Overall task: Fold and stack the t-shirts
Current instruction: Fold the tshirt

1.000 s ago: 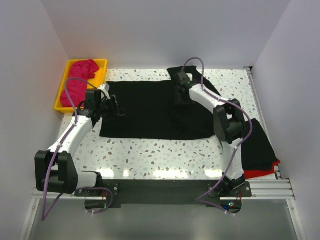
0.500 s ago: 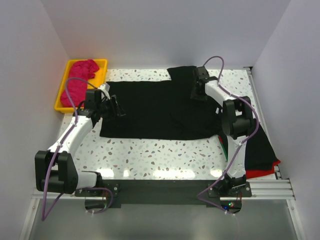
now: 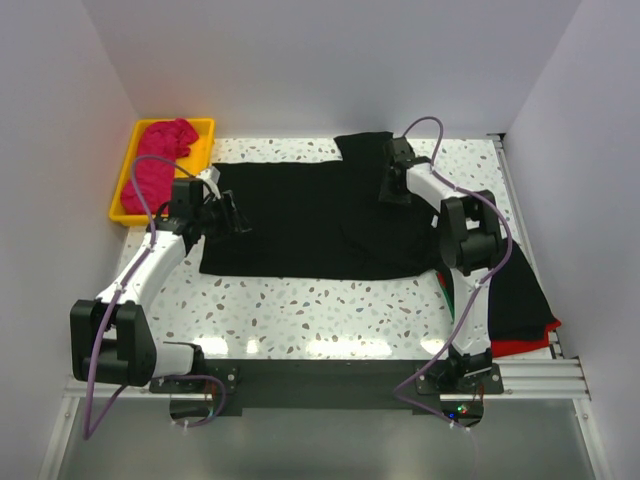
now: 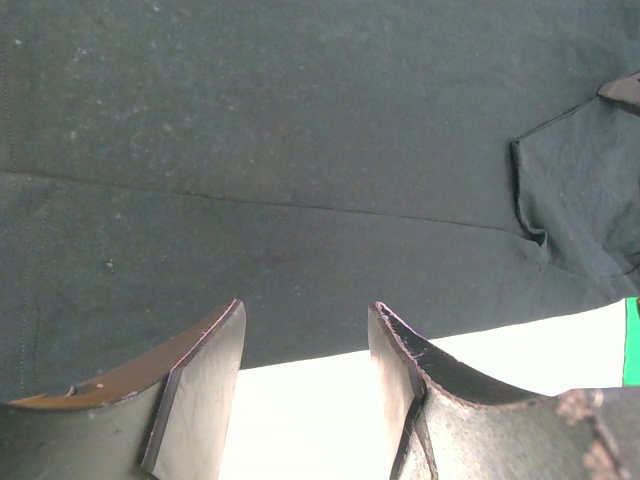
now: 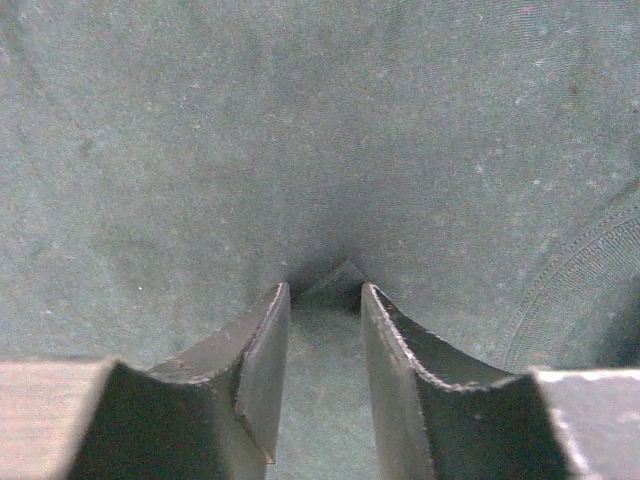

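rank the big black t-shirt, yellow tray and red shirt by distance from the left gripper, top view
1. big black t-shirt, right at the left gripper, mid-table
2. yellow tray, just beyond it at far left
3. red shirt, across the table at near right

No writing, label, brand mark, number or sign can be read anywhere, neither on the black t-shirt (image 3: 300, 220), nor on the pink t-shirt (image 3: 155, 165), nor on the yellow tray (image 3: 203, 124).
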You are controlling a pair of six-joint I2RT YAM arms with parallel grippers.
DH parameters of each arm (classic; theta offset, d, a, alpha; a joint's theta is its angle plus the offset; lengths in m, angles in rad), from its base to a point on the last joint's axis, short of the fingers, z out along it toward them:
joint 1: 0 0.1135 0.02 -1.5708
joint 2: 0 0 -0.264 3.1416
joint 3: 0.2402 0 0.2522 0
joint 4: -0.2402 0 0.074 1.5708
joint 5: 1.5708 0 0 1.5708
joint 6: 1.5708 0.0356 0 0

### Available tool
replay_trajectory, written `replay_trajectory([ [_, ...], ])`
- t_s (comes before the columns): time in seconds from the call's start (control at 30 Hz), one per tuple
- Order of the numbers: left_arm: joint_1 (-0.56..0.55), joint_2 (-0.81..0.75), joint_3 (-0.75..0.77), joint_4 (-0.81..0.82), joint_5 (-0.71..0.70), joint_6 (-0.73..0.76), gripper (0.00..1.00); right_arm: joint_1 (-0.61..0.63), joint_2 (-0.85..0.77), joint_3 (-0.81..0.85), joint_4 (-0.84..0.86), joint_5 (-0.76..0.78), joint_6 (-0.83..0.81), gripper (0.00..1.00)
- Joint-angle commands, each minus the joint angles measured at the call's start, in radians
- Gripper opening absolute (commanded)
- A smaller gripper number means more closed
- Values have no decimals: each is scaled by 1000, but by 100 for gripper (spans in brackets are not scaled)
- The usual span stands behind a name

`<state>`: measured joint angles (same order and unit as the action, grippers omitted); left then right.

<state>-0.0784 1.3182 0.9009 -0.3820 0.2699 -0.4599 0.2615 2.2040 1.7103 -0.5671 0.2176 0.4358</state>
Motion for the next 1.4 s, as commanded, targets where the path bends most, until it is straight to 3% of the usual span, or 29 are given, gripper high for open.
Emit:
replay_trajectory([
  [0.0,11,7,-11,38,15,12,57,-1,0,0,23,11,12,36],
  [0.13,11,7,-11,37,14,12,57,1,-12,-5,18,17,18,21],
  [0.43,11,9,-11,35,12,12,57,1,-81,0,-8,60,18,10],
  [0.93,11,12,-10,37,11,10,57,1,-113,55,-22,83,3,8],
  [1.37,11,18,-10,37,9,9,57,-1,-44,140,-51,86,-12,9],
])
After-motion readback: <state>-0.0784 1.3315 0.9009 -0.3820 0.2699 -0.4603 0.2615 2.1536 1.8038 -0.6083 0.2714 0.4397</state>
